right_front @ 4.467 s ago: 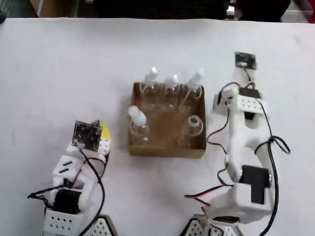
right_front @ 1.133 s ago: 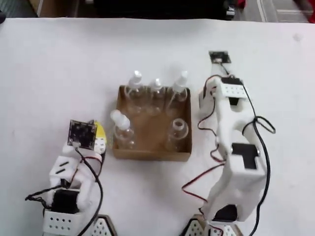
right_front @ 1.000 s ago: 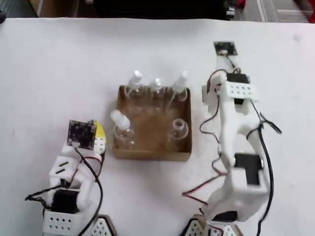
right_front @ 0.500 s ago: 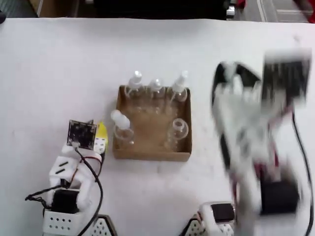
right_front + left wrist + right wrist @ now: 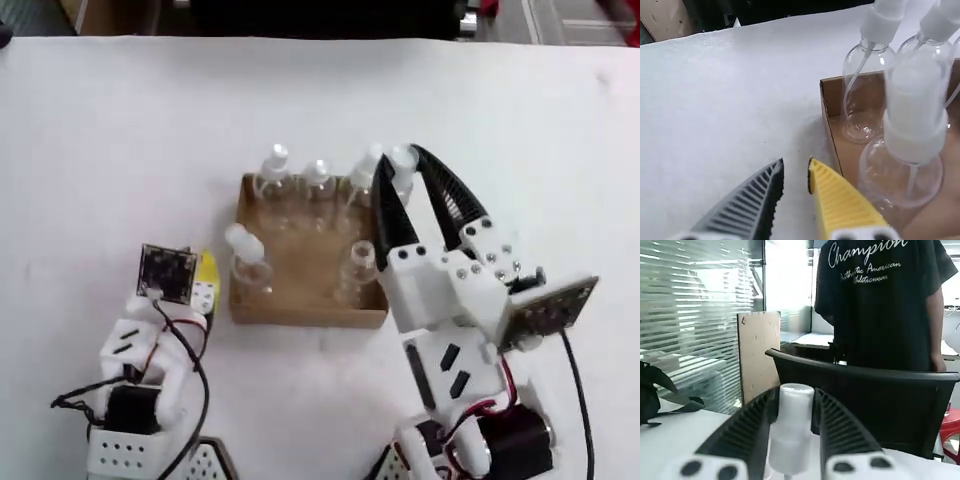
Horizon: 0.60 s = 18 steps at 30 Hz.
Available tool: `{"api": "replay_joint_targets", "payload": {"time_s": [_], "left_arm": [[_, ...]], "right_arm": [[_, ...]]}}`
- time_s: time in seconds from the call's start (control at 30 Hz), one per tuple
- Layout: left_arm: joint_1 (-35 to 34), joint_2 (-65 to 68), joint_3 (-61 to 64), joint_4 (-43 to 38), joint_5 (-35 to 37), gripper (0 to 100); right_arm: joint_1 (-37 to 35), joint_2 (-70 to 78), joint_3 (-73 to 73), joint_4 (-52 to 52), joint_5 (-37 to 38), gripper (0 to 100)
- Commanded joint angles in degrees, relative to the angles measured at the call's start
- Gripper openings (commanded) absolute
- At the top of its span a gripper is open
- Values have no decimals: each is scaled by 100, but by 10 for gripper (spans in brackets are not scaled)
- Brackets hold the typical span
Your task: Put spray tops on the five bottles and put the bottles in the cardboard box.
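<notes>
The cardboard box sits mid-table. Four clear bottles in it carry white spray tops: three along the far wall and one at the front left. The front-right bottle has a bare neck. My right gripper is raised above the box's far right corner, shut on a white spray top that stands upright between the black fingers. My left gripper rests low beside the box's left wall, grey and yellow fingers nearly together with nothing between them.
White table runs wide to the left, right and far side of the box, ending at a far edge. Both arm bases stand at the near edge. A black chair back is beyond the table.
The right arm, stretched flat on the table right of the box, has swung up and back; its gripper now hangs high by the box's far right corner with a spray top. The left arm is still.
</notes>
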<state>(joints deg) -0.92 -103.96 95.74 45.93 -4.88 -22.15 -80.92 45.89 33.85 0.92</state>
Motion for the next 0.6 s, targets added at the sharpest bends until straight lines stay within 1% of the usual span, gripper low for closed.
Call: {"api": "replay_joint_targets", "payload": {"time_s": [0.0, 0.1, 0.17, 0.27, 0.4, 0.57], "left_arm": [[-40, -57, -246, 26, 0, 88], [-40, -57, -246, 26, 0, 88], [-31, -57, -246, 26, 0, 88], [-31, -57, -246, 26, 0, 88], [-48, -57, -246, 26, 0, 88], [-40, -57, -185, -9, 0, 88]], "right_arm": [[-84, 277, -255, -233, -510, 16], [-92, 453, -360, -198, -853, 16], [-189, 567, -369, -207, -932, 16], [-303, 716, -273, -163, -853, 16], [-145, 787, 167, -523, -510, 16], [-101, 796, 475, -664, -422, 16]]}}
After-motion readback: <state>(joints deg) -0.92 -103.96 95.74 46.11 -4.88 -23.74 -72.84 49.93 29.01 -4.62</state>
